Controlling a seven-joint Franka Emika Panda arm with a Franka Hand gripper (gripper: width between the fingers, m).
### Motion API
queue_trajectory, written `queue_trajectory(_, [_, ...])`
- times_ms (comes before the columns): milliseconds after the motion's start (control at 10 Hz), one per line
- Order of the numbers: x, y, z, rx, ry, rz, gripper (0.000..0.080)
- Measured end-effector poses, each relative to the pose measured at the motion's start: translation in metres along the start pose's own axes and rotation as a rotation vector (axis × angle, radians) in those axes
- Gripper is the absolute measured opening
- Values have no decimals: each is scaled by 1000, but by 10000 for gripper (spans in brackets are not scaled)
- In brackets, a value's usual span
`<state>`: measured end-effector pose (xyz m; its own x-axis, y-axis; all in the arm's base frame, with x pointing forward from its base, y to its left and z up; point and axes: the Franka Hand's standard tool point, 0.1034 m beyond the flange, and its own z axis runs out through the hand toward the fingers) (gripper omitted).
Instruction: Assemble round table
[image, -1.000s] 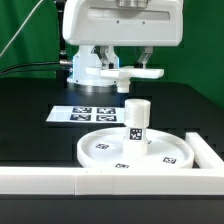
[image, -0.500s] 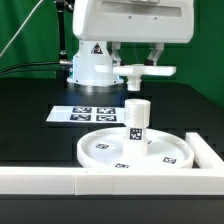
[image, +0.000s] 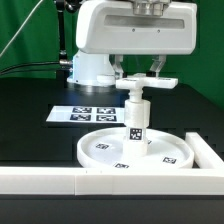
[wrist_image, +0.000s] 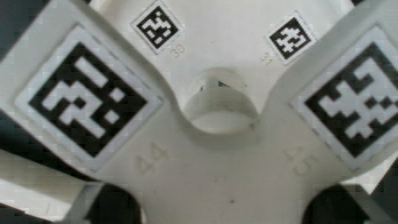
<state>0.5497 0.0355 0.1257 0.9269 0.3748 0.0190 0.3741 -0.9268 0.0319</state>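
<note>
The round disc (image: 100, 148) lies on the black table near the front, and the short post (image: 136, 122) stands upright at its centre. My gripper (image: 140, 72) is shut on the flat cross-shaped piece (image: 146, 84), holding it level right over the post. The piece's short stub points down at the post's top; I cannot tell whether they touch. In the wrist view the cross-shaped piece (wrist_image: 214, 150) fills the picture, with its tagged arms and the post's round top between them. My gripper (wrist_image: 214, 205) grips it with dark fingers (wrist_image: 365, 195) at the edges.
The marker board (image: 85, 114) lies flat behind the disc, toward the exterior view's left. A long white rail (image: 60, 180) runs along the table's front edge, and another white bar (image: 207, 150) stands at the right. The arm's white base (image: 88, 68) is at the back.
My gripper with the cross-shaped piece has moved to the exterior view's right, then down and closer, until it is over the post. The disc and post have not moved.
</note>
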Motion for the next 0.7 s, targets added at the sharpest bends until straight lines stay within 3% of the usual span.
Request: queue_trajectory(700, [-3,1,14,4,-21,-53,442])
